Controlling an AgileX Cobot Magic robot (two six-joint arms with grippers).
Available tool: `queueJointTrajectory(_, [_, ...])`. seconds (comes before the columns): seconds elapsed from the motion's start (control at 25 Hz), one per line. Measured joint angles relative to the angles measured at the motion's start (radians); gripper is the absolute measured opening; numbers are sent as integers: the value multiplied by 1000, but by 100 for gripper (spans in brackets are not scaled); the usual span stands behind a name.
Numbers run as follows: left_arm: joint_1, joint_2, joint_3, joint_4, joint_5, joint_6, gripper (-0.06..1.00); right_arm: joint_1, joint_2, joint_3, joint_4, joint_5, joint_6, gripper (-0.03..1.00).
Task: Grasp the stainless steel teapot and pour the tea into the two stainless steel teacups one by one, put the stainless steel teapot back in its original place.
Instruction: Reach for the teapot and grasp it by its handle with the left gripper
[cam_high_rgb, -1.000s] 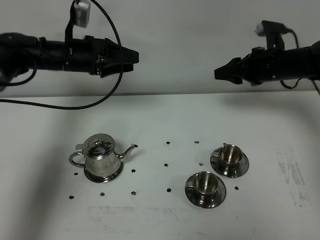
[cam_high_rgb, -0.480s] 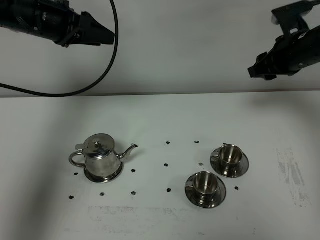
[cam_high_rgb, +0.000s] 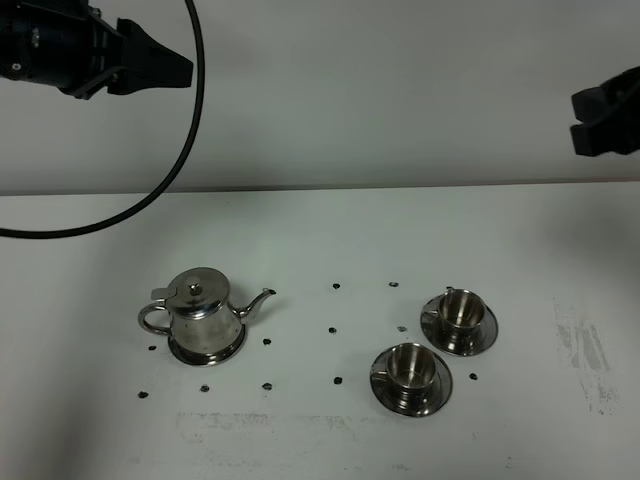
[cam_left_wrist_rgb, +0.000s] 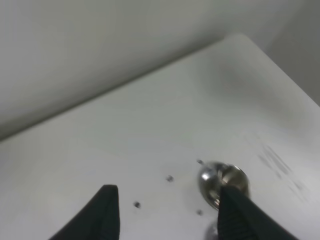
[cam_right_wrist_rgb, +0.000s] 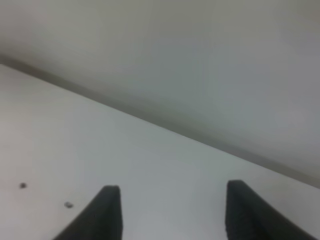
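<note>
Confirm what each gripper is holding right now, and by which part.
Nothing held. Left gripper and right gripper are both open and empty, well clear of the teapot.

We take this for a robotics lab: bare white surface (cam_high_rgb: 320, 230) marked with black dots (cam_high_rgb: 333, 330), blank wall (cam_high_rgb: 380, 90), loose cable (cam_high_rgb: 200, 90).

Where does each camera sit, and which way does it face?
Exterior high: mounted high, facing down on the table, teapot and two teacups; left tool and right tool show at the top corners.
Left wrist: on the left arm, looking between its fingers across the table at one teacup.
Right wrist: on the right arm, looking between its fingers at the table's black dots and the wall.
Shared: exterior and left wrist both show a teacup and the scuffs.
</note>
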Motion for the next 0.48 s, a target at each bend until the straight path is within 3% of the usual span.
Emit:
queueJointTrajectory(0.12, [0,-104,117,0,-94,50,50,5,-157,93,3,20,19,48])
queueJointTrajectory(0.24, [0,-184,204,36,-110,96,50,5,-302,159,3,69,60,48])
queueJointTrajectory(0.32, [0,-212,238,114,-84,100,50,5,-393,191,1,107,87,48])
queueJointTrajectory(0.48, [0,-216,257,372,78,100,50,5,-568,232,-15,188,131,48])
